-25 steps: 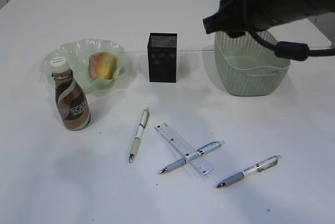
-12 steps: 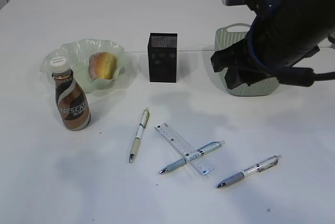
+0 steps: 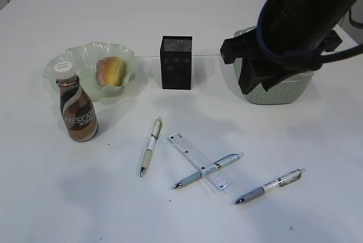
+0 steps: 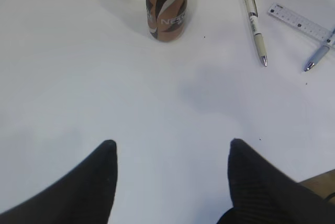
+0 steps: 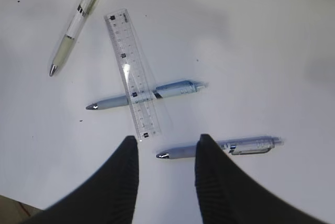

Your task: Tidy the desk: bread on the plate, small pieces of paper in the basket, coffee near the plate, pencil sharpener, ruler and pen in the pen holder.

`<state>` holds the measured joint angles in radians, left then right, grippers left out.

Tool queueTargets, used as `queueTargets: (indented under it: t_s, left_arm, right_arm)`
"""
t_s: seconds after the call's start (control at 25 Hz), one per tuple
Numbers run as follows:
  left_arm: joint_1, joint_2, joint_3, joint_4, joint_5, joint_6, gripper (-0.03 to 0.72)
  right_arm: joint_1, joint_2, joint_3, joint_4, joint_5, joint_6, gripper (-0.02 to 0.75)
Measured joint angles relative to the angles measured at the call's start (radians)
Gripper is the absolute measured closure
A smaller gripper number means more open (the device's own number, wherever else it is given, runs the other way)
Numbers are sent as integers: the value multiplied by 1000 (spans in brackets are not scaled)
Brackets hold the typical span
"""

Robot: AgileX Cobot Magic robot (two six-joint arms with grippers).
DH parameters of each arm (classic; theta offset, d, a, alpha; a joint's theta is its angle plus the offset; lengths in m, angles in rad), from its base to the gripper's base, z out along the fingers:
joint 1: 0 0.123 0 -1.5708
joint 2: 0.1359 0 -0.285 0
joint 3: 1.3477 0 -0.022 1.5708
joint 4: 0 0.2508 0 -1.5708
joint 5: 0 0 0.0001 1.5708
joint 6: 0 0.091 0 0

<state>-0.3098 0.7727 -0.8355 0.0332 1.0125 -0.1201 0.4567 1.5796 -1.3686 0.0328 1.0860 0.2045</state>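
Note:
The bread (image 3: 111, 71) lies in the wavy green plate (image 3: 85, 54), and the coffee (image 3: 77, 109) stands just in front of it. The black pen holder (image 3: 176, 62) stands mid-desk, with the basket (image 3: 282, 91) to its right. The ruler (image 3: 198, 161) lies across one pen (image 3: 207, 170); two more pens (image 3: 151, 146) (image 3: 269, 185) lie on either side. My right gripper (image 5: 167, 139) hangs open above the ruler's end (image 5: 133, 77) and a pen tip (image 5: 163, 155). My left gripper (image 4: 172, 142) is open over bare desk, short of the coffee (image 4: 166, 9). No pencil sharpener or small pieces of paper are in view.
My right arm (image 3: 300, 21) hangs in front of the basket and hides much of it. The white desk (image 3: 317, 141) has a seam running behind the pen holder. The left arm does not show in the exterior view.
My right arm has swung down and towards the front from above the basket. Its gripper stayed open. Nothing on the desk has moved.

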Motion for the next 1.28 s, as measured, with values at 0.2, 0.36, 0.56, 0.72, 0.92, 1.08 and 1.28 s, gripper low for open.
queueTargets:
  t_s: [0.2,0.36,0.56,0.72,0.92,1.08,1.28]
  left_arm:
    - [0,0,0,-2,31,-3,222]
    - [0,0,0,-4,47,-6,222]
    - [0,0,0,-4,67,-6,222]
    - [0,0,0,-4,67,-8,222]
    - [0,0,0,-5,75,-7,222]
    - [0,0,0,-5,89,-7,222]
    - [0,0,0,-5,123,-7,222]
  right_arm:
    - [0,79,-84,0,26,-23,438]
    - [0,152,-115,-8,35,-25,438]
    - [0,213,-117,-12,35,-34,386]
    - [0,250,-121,7,24,-92,339]
    - [0,298,-134,33,-2,-170,331]
    - [9,346,-184,33,0,-185,331]
    - [39,422,-264,37,33,-191,330]
